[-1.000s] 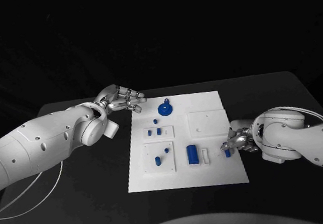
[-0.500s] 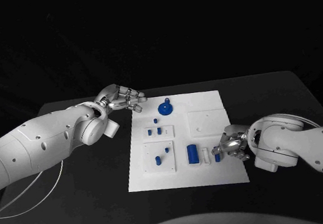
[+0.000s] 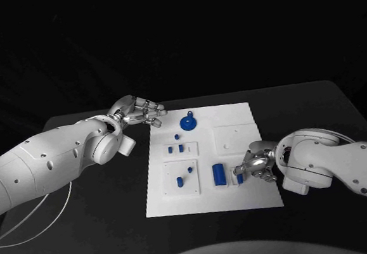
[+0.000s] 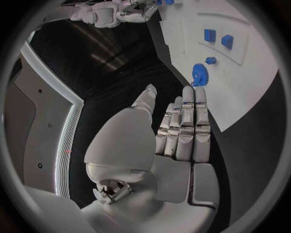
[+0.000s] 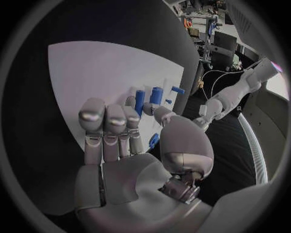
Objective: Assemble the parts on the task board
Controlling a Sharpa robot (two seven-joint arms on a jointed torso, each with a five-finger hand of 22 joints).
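The right hand point(image 3: 256, 169) pinches a small blue part point(image 3: 239, 171) over the task board point(image 3: 242, 150) at its 4 o'clock edge. The left hand point(image 3: 137, 112), fingers loosely spread and holding nothing, hovers off the board's 11 o'clock corner above the bench point(image 3: 97, 229).

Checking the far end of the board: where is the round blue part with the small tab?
In the head view, the round blue part lies on the task board at its far edge, just right of the left hand.
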